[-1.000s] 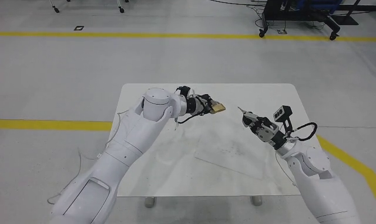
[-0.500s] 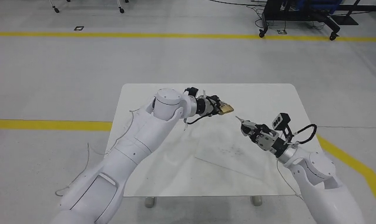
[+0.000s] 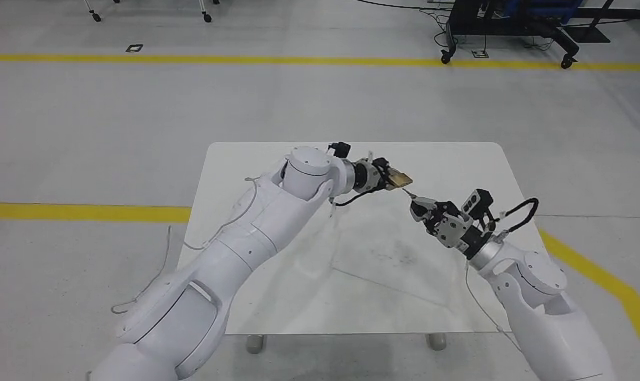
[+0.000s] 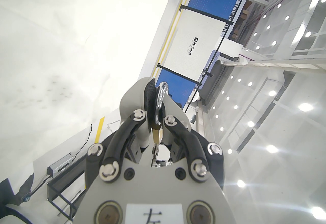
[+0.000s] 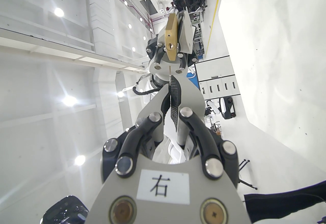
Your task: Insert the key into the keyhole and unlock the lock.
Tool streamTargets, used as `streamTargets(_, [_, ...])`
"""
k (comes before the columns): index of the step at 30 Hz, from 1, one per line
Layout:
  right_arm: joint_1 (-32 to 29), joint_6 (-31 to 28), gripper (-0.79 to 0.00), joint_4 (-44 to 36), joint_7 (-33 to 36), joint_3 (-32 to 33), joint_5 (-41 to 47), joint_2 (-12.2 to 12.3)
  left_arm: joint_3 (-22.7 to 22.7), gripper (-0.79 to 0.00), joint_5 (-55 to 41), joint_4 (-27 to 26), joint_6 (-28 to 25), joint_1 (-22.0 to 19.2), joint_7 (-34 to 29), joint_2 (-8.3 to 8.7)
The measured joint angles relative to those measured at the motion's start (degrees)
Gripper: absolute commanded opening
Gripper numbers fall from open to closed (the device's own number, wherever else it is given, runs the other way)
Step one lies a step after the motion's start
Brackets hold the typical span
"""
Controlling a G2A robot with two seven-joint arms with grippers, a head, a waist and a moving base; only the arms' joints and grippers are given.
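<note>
In the middle of the frame the left gripper (image 4: 155, 104) clamps both fingers on the lock (image 4: 156, 135), its brass body toward the wrist, its silver shackle (image 4: 161, 92) at the fingertips, the white table (image 4: 76, 31) behind.

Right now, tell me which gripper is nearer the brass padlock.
Left. The left gripper is shut on the brass padlock; the right gripper, shut on the key, is apart from it, with the key tip pointing toward the keyhole.

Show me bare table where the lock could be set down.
Free: the table's near middle, between the two arms, and its far right corner. Crowded: the far middle, where the left gripper with the lock faces the right gripper with the key.
</note>
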Motion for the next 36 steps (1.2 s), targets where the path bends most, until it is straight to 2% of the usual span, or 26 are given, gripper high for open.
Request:
streamTargets(8, [1.55,1.28,-0.785,0.73,-4.21,-1.10,-0.13,-0.46,-0.26,-0.785,1.81,0.89,-0.31,-0.33,-0.61,-0.52])
streamTargets(36, [2.41,3.66,-0.785,-0.15,-6.75,-0.55,-1.39,-1.07,-2.63,-0.785,4.25,3.81,-1.11,-1.38,-2.41,-2.09])
